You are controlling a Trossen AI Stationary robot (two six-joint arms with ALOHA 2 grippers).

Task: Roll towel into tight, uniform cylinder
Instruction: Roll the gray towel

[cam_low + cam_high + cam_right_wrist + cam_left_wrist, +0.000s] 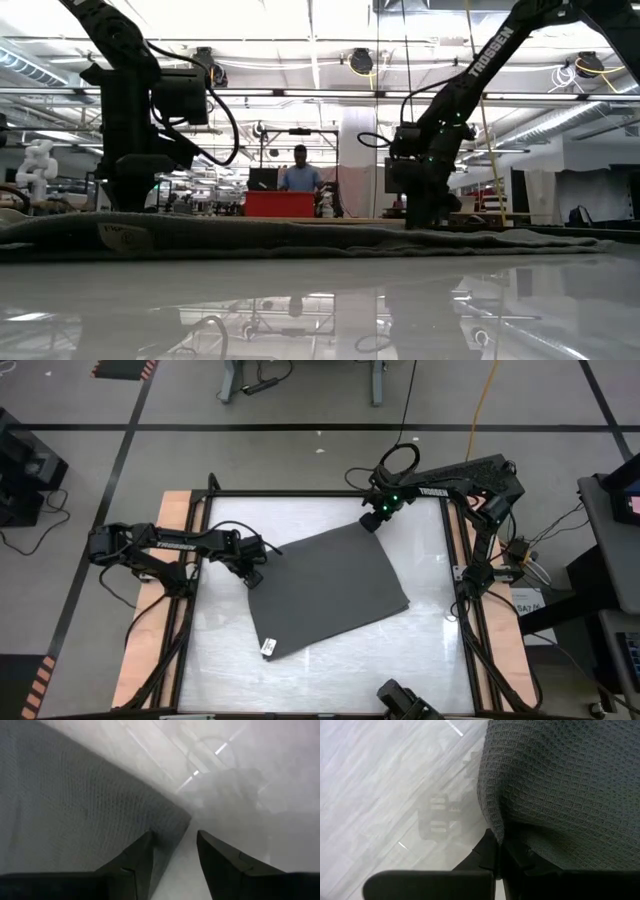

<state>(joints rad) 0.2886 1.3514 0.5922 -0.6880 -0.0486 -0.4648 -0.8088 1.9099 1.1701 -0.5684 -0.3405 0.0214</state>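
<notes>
Bright overhead ceiling lights, glare on glossy table [330, 300], hazy right wrist view

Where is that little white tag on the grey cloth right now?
Seen from above, the white tag sits at the towel's near-left corner, lying on the table, well away from the left tool and the right tool at the far corners.

My dark charcoal-grey cloth towel [330, 590] is matt, with a rough waffle weave plain in my left wrist view. The white table top [330, 680] under it is smooth and glossy, mirroring lights. My left gripper's black fingers [492, 857] look like matt moulded plastic. Pale wooden boards [170, 510] edge the table.
</notes>
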